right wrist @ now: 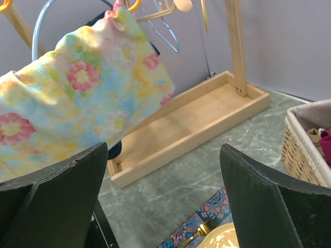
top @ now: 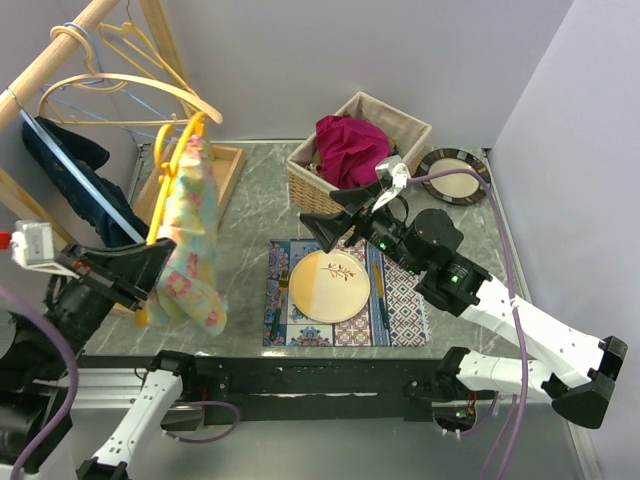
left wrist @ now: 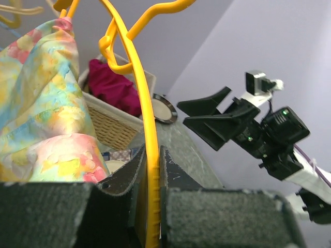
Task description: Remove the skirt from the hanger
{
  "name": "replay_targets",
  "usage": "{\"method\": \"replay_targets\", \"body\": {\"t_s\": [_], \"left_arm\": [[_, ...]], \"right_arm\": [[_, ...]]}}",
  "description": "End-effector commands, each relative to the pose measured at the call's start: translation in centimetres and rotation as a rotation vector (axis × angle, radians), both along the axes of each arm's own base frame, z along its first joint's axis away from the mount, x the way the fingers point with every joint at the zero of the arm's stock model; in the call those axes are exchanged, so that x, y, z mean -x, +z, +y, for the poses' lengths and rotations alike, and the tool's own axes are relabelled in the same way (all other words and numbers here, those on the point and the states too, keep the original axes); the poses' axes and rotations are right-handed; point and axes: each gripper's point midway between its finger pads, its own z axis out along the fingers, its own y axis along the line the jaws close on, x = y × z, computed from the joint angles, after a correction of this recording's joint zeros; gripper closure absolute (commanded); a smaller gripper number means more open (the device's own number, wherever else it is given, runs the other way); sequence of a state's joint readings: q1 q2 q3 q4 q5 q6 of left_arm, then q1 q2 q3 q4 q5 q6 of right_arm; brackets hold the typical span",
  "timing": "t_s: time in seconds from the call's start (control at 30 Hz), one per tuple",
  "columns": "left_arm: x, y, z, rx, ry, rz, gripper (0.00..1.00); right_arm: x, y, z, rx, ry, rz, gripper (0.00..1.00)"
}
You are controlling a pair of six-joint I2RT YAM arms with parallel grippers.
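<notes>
The skirt (top: 190,240), pastel with pink and yellow flowers, hangs from a yellow plastic hanger (top: 170,180) at the left, above the table. My left gripper (top: 155,262) is shut on the hanger's shoulder arm. In the left wrist view that yellow hanger (left wrist: 147,155) runs straight between the jaws of my left gripper (left wrist: 152,150), with the skirt (left wrist: 41,103) draped to its left. My right gripper (top: 335,215) hovers open over the mat, pointing left at the skirt, a gap apart from it. The right wrist view shows the skirt (right wrist: 88,98) beyond my open right gripper (right wrist: 163,150), which holds nothing.
A wooden rack (top: 60,55) with several hangers and a dark garment (top: 60,150) stands at back left, its base tray (right wrist: 196,119) on the table. A wicker basket (top: 360,150) holds magenta cloth. A plate (top: 325,285) lies on a patterned mat (top: 400,310); a dark-rimmed plate (top: 455,178) lies at the back right.
</notes>
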State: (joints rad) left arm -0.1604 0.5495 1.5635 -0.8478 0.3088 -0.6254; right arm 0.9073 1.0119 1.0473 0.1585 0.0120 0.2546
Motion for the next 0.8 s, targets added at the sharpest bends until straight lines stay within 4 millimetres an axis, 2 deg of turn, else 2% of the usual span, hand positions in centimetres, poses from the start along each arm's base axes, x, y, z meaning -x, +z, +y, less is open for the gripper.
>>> {"method": "replay_targets", "body": {"t_s": [0.0,0.03,0.23,0.4,0.53,0.63,0.67,0.7,0.77], "left_arm": [[0.3,2.6,-2.6,-0.008,-0.164,-0.134,0.99],[0.3,2.7,-3.1,-0.009,-0.203,-0.132,0.99],[-1.1,3.4,-3.7,0.008,-0.223,-0.148,0.99],[-2.3,4.7,-4.8,0.044,-0.289,-0.169,0.99],[-4.7,5.0,-4.9,0.072,-0.274,-0.166,0.99],[-5.5,5.8,-5.1,0.101,-0.282,-0.178,0.99],[-5.5,6.1,-5.2,0.113,-0.290,-0.186,0.99],[-5.5,6.4,-5.2,0.127,-0.296,-0.195,0.99],[-5.5,7.1,-5.2,0.162,-0.299,-0.221,0.99]], "right_arm": [[1.4,2.4,0.1,-0.046,0.058,-0.032,0.01],[1.9,2.5,0.4,-0.044,0.090,-0.039,0.00],[3.2,2.2,1.8,-0.031,0.145,-0.042,0.00],[6.2,3.3,3.5,-0.029,0.259,-0.065,0.00],[8.4,4.3,4.7,-0.066,0.310,-0.096,0.00],[8.4,4.7,6.0,-0.082,0.308,-0.130,0.00],[7.7,4.1,6.9,-0.072,0.296,-0.132,0.00],[7.2,5.0,7.0,-0.108,0.270,-0.150,0.00],[5.8,5.0,7.9,-0.118,0.211,-0.150,0.00]]}}
